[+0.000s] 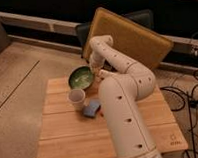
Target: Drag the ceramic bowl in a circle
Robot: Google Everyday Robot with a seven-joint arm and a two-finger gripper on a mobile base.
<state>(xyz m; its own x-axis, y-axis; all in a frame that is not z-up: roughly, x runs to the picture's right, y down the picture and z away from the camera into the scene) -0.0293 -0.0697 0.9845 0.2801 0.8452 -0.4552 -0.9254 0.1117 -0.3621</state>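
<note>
Green bowl [81, 77], tilted, at the far left part of the wooden surface [65, 140]. Gripper [96, 71] at the bowl's right rim; whether spread or clamped, cannot tell. Pale cup [77, 97] just near of the bowl, apart from it. Blue object [91, 108] beside the cup, to its right.

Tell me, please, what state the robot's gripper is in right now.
Gripper: at the rim of the ceramic bowl; whether it is open, closed or holding the bowl cannot be told.
</note>
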